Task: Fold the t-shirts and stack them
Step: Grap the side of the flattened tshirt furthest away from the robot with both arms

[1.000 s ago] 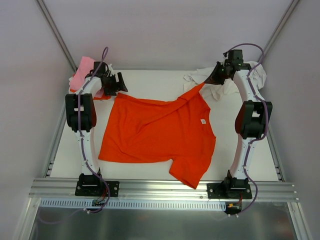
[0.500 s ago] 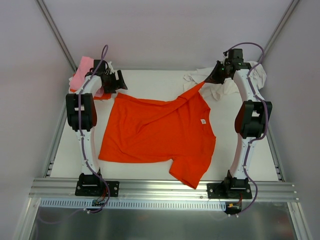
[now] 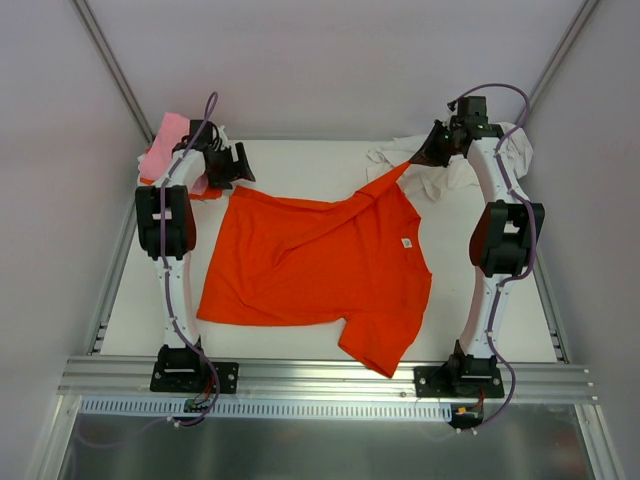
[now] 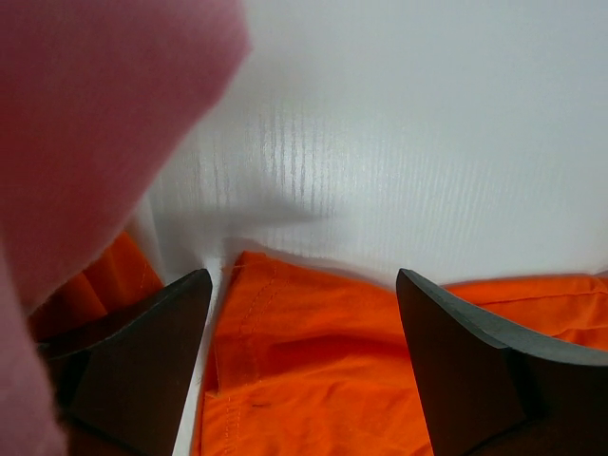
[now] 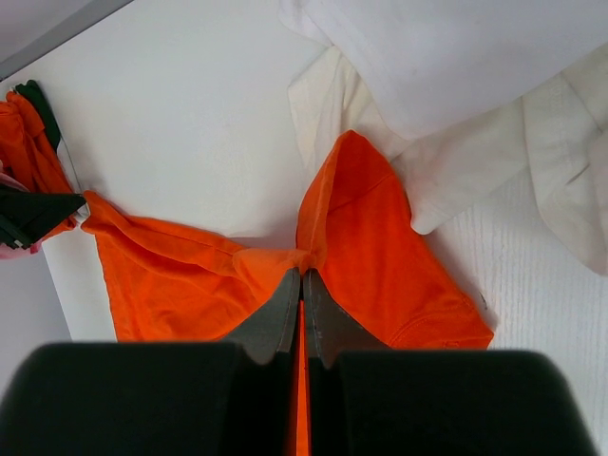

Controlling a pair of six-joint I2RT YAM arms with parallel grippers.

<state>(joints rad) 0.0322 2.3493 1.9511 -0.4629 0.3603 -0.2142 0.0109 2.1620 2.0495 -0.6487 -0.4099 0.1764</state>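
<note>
Worktop (image 3: pixel 300 160): nothing lying on it has shifted in the last second, only the left arm has edged slightly; bare room lies at the far middle and down the right strip.
Orange t-shirt (image 3: pixel 310 265): spread at centre, wrinkled; its near sleeve lies close to the front rail, so a pull that way could drag it over the edge.
White t-shirts (image 3: pixel 392 155): heaped far right, touching the lifted orange corner; a sideways pull may drag them along.
Pink t-shirt (image 3: pixel 165 140): piled far left; a careless grasp could catch it.
Right end effector (image 5: pixel 302 275): closed, pinching an orange fold; thin grip may slip.
Left end effector (image 4: pixel 299 280): jaws wide, empty, over the orange far-left corner.
</note>
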